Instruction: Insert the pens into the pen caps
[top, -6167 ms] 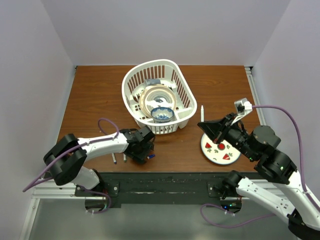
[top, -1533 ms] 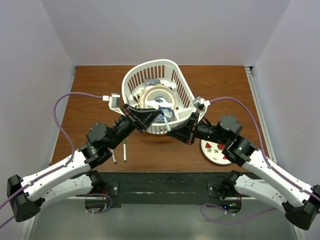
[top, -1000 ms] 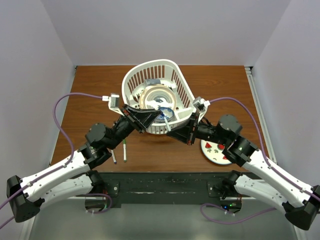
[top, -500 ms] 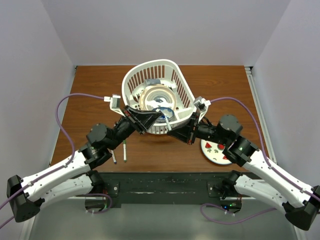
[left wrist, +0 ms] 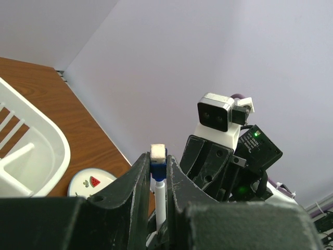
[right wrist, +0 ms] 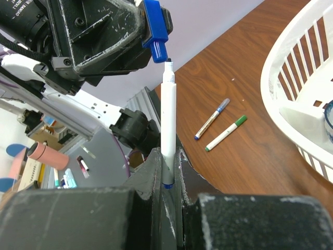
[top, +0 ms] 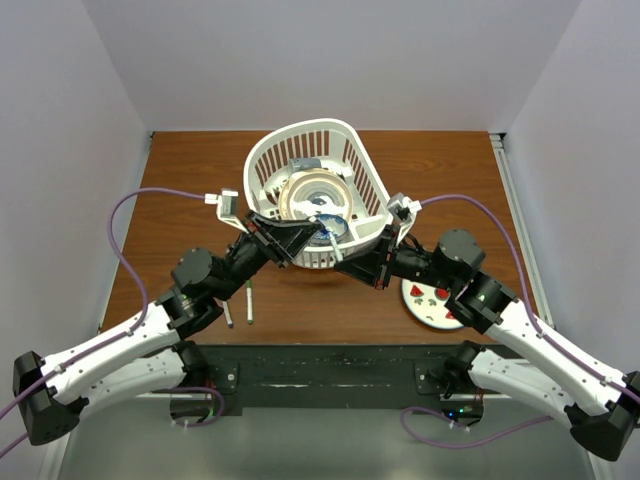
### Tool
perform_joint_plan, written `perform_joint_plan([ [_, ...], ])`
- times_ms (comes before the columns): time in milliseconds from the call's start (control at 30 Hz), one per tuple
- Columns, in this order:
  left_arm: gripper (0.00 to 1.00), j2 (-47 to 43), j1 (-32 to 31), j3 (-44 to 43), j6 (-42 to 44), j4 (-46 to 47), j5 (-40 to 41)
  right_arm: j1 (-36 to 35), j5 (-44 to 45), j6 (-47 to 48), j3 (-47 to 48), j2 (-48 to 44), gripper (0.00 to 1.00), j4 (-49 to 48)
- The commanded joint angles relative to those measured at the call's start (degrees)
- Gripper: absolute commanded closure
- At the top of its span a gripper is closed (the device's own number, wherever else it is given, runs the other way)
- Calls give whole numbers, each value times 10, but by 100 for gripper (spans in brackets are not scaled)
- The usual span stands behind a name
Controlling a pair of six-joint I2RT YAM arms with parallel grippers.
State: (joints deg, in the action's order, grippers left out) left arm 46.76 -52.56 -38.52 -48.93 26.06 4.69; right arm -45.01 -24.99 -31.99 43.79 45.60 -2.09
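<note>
Both arms are raised and meet just over the near wall of the white basket (top: 300,131). The left gripper (left wrist: 157,173) is clamped on the blue cap (right wrist: 155,28), mouth pointing down. The right gripper (right wrist: 167,156) is clamped low on the white pen (right wrist: 168,104), tip up. In the right wrist view the dark nib sits just under the cap mouth, about touching and not inside yet, and the cap looks tilted and a bit off the pen's axis. The left wrist view hides the joint behind the fingers, so alignment can't be confirmed there. Main risk: if the arms push together with that offset, the nib catches the cap rim instead of entering. Then either the pen slides down through the jaws (long free length above the grip, easy to lever) or the cap twists out of the left fingers. Anything dropped here likely lands in the basket or on the table at its near side, forcing a re-grasp. Second risk: too shallow a push leaves the cap seated loosely, so it comes off on release. Third: the grippers are very close and their fingers could bump. Two other pens (top: 248,300) lie on the table off the basket's near-left corner, well apart from this. Both look capped, one green and one darker, so this is probably the last pair.
</note>
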Motion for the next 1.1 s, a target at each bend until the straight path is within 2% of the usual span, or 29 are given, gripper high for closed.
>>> perform_joint_plan([
  [0, 100, -7, 2, -16, 7, 10, 24, -2, -2, 1, 9, -8, 100, -11],
  [1067, 100, 18, 2, 4, -28, 52, -11, -2, -12, -5, 18, 1, 100, -14],
])
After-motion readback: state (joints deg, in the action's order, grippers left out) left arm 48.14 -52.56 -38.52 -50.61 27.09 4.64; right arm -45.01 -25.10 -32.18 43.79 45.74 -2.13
